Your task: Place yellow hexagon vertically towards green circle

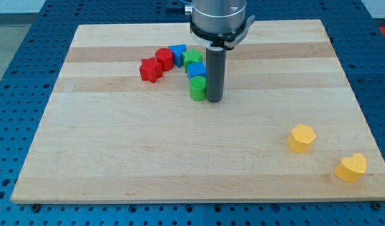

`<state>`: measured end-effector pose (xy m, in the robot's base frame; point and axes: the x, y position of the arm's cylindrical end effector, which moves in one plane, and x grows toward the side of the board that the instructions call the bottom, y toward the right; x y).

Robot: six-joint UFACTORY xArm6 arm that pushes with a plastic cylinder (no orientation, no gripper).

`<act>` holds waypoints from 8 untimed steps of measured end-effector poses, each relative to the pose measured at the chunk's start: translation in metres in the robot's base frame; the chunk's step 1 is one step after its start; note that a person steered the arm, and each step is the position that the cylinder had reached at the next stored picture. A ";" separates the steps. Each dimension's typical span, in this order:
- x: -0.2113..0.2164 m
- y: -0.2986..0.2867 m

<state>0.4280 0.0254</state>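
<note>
The yellow hexagon lies on the wooden board at the view's lower right. The green circle stands near the board's middle top, at the lower end of a curved row of blocks. My tip rests on the board right beside the green circle, on its right side, touching or almost touching it. The tip is far up and to the left of the yellow hexagon.
A yellow heart lies near the board's lower right corner. Above the green circle sit a blue block, a green block, a blue block, a red cylinder and a red star. The wooden board sits on a blue perforated table.
</note>
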 end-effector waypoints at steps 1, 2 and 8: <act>0.002 0.000; 0.013 0.000; 0.083 0.035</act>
<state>0.5115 0.0601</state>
